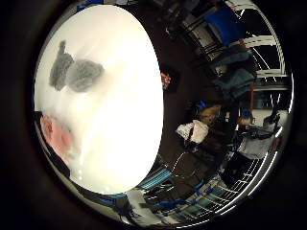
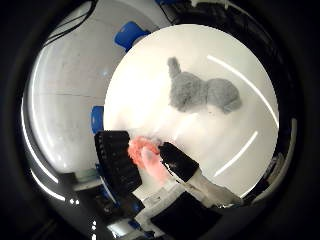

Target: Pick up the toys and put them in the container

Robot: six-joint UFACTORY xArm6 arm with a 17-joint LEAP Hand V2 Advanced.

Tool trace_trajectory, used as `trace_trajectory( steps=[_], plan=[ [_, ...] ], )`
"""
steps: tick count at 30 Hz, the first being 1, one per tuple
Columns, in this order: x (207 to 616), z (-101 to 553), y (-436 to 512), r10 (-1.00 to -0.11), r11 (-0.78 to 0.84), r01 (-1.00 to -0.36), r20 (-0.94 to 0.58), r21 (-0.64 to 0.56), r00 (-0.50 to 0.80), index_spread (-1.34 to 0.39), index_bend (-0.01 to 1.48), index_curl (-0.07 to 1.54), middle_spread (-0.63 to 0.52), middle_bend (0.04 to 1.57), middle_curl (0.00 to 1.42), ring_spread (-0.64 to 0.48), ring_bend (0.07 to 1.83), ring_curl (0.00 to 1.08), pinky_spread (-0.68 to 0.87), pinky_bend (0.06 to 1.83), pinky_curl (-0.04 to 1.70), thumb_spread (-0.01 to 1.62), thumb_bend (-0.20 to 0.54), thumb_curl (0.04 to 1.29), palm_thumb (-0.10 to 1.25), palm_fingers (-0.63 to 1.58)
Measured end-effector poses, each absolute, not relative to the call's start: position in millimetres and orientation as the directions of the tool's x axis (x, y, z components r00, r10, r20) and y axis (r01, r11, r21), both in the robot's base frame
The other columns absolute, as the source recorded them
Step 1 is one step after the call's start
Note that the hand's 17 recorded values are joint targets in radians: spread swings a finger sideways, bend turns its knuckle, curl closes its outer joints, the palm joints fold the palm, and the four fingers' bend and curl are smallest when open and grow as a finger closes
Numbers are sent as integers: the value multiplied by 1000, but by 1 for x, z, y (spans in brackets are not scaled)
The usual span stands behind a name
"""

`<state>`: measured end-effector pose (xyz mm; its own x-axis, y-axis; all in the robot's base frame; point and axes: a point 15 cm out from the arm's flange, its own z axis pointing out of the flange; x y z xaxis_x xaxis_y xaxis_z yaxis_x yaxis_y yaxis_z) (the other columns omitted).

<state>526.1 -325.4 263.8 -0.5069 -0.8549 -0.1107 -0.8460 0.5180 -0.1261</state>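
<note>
The hand's point(image 2: 165, 185) black-tipped fingers point(image 2: 177, 162) are curled around a pink plush toy point(image 2: 147, 157), pinching it over the white round tabletop point(image 2: 250, 100). A grey plush toy point(image 2: 200, 92) lies on the tabletop, well apart from the pink one. A dark container shows just beyond the table's edge in the little-finger-side view.

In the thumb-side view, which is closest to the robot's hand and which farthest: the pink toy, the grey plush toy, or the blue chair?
1. Pink toy: pinched between the fingers of the hand, on the white table.
2. Grey plush toy: lying further across the table, untouched.
3. Blue chair: beyond the table's edge, on the floor.
</note>
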Motion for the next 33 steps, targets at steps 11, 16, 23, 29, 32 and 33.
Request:
trace_trajectory(
  steps=[11, 16, 23, 29, 32, 33],
  plan=[
    [559, 212, -330, -850, 526, -835, -107, -161, -515, -148, 157, 271, 205, 206, 333, 253, 341, 249, 464, 477, 284, 1082, -23, 297, 534, 152],
    [567, 193, -333, -848, 530, -831, -107, -170, -519, -147, 152, 269, 207, 203, 333, 258, 352, 250, 466, 483, 285, 1077, -21, 299, 539, 159],
    [569, 169, -328, -849, 527, -838, -106, -140, -517, -128, 159, 270, 205, 224, 337, 261, 362, 246, 486, 505, 283, 1067, -23, 302, 543, 208],
    [566, 160, -321, -854, 519, -848, -106, -108, -509, -158, 152, 269, 87, 330, 363, 103, 648, 297, 402, 455, 241, 1024, -17, 324, 597, 550],
    [561, 161, -317, -861, 507, -857, -94, -89, -500, -238, 160, 258, -80, 483, 413, -93, 863, 346, 155, 532, 225, 1003, -16, 340, 649, 929],
    [562, 162, -317, -862, 506, -858, -94, -90, -498, -272, 167, 260, -128, 533, 434, -150, 900, 362, 22, 622, 237, 996, -12, 350, 676, 1098]
  ],
)
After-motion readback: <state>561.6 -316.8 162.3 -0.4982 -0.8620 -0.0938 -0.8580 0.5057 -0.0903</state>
